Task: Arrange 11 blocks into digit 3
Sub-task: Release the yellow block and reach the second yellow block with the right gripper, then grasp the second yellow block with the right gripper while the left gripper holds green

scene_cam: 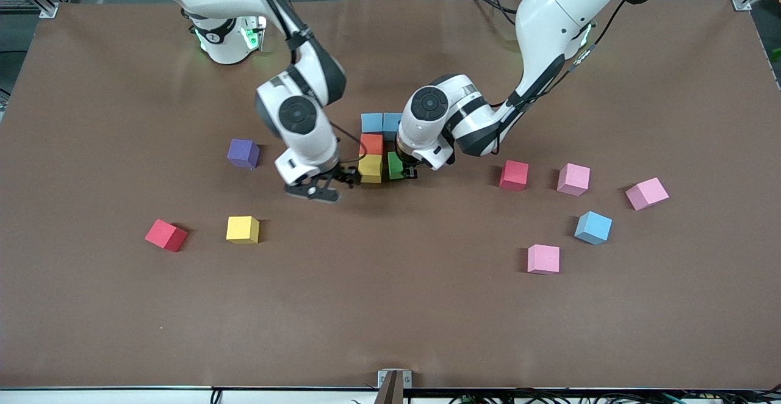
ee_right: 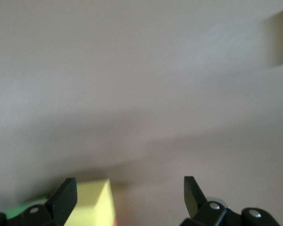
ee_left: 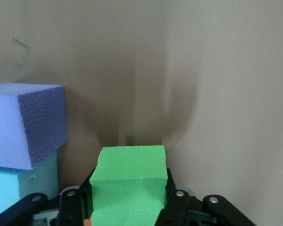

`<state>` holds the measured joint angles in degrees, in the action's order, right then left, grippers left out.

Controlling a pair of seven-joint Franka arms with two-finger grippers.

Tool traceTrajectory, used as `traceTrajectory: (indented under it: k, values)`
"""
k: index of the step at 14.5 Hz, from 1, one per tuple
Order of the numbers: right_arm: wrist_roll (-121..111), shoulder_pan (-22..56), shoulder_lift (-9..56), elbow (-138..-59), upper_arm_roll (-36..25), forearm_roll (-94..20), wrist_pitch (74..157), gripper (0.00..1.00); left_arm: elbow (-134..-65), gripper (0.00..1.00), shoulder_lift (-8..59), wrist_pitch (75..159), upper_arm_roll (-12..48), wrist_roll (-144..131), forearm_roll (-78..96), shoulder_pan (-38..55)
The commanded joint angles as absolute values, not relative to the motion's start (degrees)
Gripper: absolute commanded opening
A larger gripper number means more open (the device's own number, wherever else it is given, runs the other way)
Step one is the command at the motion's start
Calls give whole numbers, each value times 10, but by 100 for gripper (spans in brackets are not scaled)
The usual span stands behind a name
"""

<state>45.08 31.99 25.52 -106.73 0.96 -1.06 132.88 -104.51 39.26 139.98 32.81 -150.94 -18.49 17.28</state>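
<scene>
A cluster of blocks lies mid-table: two blue blocks (scene_cam: 381, 122), an orange-red block (scene_cam: 371, 144) and a yellow block (scene_cam: 370, 168). My left gripper (scene_cam: 405, 172) is shut on a green block (scene_cam: 395, 165), which is down beside the yellow one. In the left wrist view the green block (ee_left: 128, 181) sits between the fingers, next to a purple block (ee_left: 26, 122) and a light blue one (ee_left: 16, 190). My right gripper (scene_cam: 339, 185) is open and empty, raised beside the yellow block (ee_right: 92, 202) toward the right arm's end.
Loose blocks toward the right arm's end: purple (scene_cam: 243, 152), red (scene_cam: 166, 235), yellow (scene_cam: 243, 229). Toward the left arm's end: red (scene_cam: 514, 175), pink (scene_cam: 574, 179), pink (scene_cam: 647, 193), blue (scene_cam: 593, 227), pink (scene_cam: 543, 259).
</scene>
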Motion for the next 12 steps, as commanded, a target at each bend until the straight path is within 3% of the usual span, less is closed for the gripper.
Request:
traceTrajectory:
  k: [1,8,12]
  values:
    - [373,253,236,-1087,18,-2,1325,100,-1036,20,395,1404,323,-1517,-193,187]
    - [186,143,246,-1094,18,-2,1334,100,-1036,21,397,1403,320,-1521,-238,194]
    - [178,113,273,-1093,18,0,1384,100,-1023,21,406,1402,311,-1521,-261,207]
